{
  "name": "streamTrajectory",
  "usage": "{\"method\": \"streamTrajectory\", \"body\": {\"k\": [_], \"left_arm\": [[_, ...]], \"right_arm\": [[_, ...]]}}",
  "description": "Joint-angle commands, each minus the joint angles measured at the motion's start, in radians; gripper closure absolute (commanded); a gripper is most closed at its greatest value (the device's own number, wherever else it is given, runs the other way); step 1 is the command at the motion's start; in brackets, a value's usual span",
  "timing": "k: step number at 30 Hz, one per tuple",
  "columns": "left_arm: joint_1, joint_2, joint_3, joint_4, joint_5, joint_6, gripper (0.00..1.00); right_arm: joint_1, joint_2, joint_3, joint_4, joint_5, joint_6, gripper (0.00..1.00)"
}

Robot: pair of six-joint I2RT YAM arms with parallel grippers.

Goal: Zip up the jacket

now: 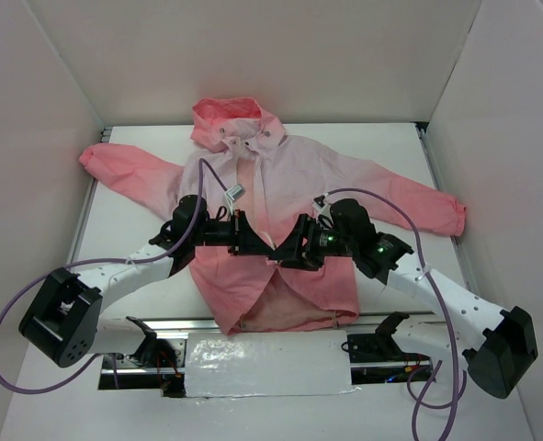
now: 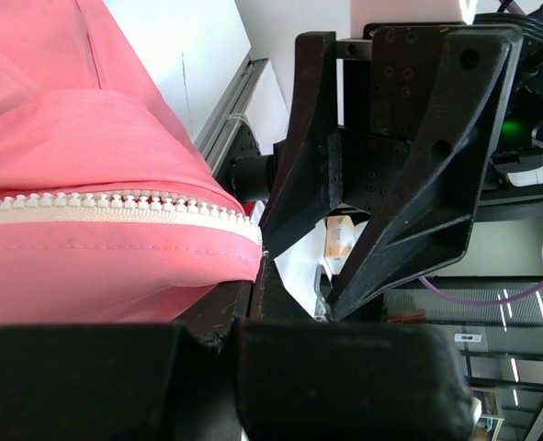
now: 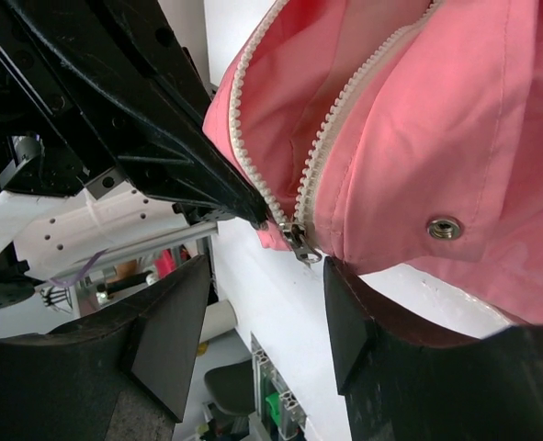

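Jacket (image 1: 299,175) hem in left hand (image 2: 234,335), spread right hand (image 3: 262,276) near slider (image 3: 300,246)

The jacket (image 1: 299,175) covers the middle of the table (image 1: 124,223), its sleeves reaching almost to the left and right edges. Over its lower half the left gripper (image 1: 264,243) and right gripper (image 1: 282,250) meet tip to tip, with purple cables (image 1: 392,208) arching above. White walls (image 1: 32,138) close off three sides. Bare table shows at both far corners and beside the hem.

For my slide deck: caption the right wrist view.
Open right end effector facing the zipper slider of the unzipped jacket.
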Motion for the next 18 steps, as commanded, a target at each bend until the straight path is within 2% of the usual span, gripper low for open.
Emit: {"method": "streamTrajectory", "body": {"k": [1, 18], "left_arm": [[-0.002, 0.005, 0.005, 0.067, 0.015, -0.011, 1.0], [-0.002, 0.014, 0.024, 0.035, 0.0, 0.008, 1.0]], "right_arm": [[0.004, 0.017, -0.015, 0.092, -0.015, 0.019, 0.4], [0.006, 0.04, -0.034, 0.054, -0.025, 0.065, 0.38]]}}
